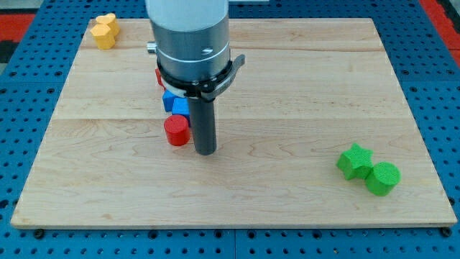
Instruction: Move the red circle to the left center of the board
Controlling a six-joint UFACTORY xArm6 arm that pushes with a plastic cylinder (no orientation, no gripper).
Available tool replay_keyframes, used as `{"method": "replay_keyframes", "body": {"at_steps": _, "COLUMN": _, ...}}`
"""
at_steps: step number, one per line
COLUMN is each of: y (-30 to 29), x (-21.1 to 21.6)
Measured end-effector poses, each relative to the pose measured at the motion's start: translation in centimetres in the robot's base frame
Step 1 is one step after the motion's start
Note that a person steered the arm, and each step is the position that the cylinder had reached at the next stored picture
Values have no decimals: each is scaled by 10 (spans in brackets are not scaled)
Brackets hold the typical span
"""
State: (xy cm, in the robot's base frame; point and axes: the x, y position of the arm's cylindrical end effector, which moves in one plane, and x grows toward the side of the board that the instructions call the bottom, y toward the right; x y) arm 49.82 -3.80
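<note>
The red circle [175,132] is a short red cylinder lying left of the board's middle. My tip [206,152] rests on the board just to the right of it and a little lower in the view, close to it; I cannot tell if they touch. Two blue blocks [176,103] sit right above the red circle, partly hidden by the arm. Another red block [159,76] peeks out from behind the arm's body, its shape hidden.
Two yellow blocks [106,30] sit together at the board's top left corner. A green star [355,160] and a green cylinder [382,178] touch each other at the lower right. The wooden board [302,86] lies on a blue pegboard.
</note>
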Motion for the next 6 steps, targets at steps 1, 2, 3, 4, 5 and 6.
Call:
{"method": "replay_keyframes", "body": {"at_steps": 1, "y": -38, "x": -20}}
{"method": "replay_keyframes", "body": {"at_steps": 2, "y": -98, "x": -21}}
{"method": "replay_keyframes", "body": {"at_steps": 3, "y": -141, "x": -24}}
{"method": "replay_keyframes", "body": {"at_steps": 4, "y": -138, "x": -31}}
{"method": "replay_keyframes", "body": {"at_steps": 5, "y": -126, "x": -31}}
{"method": "replay_keyframes", "body": {"at_steps": 6, "y": -139, "x": -40}}
